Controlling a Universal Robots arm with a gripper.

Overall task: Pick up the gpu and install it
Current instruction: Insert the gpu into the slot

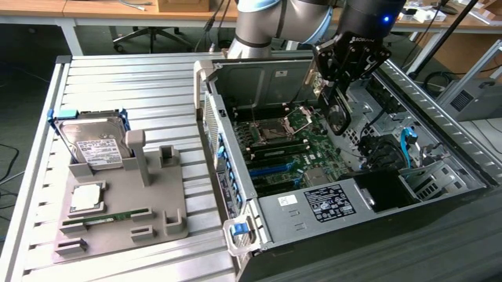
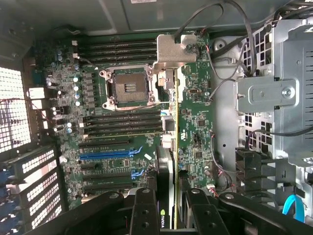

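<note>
gpu (image 2: 167,161): you see it near-black, with a green logo.
gripper (image 2: 168,193): yours is black, white lettering on its body.
motherboard (image 2: 195,122): green, dotted with silver and black parts.
slots (image 2: 110,155): blue, on the motherboard among black ones.
cable (image 2: 291,203): light blue, beside the motherboard.
hard drive (image 1: 98,144): silver, white label, well apart from the motherboard.

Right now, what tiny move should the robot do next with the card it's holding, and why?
Probably lower it slowly toward the blue slots. The gripper is shut on the gpu, which hangs above the motherboard inside the open case and sits in no slot yet.
</note>
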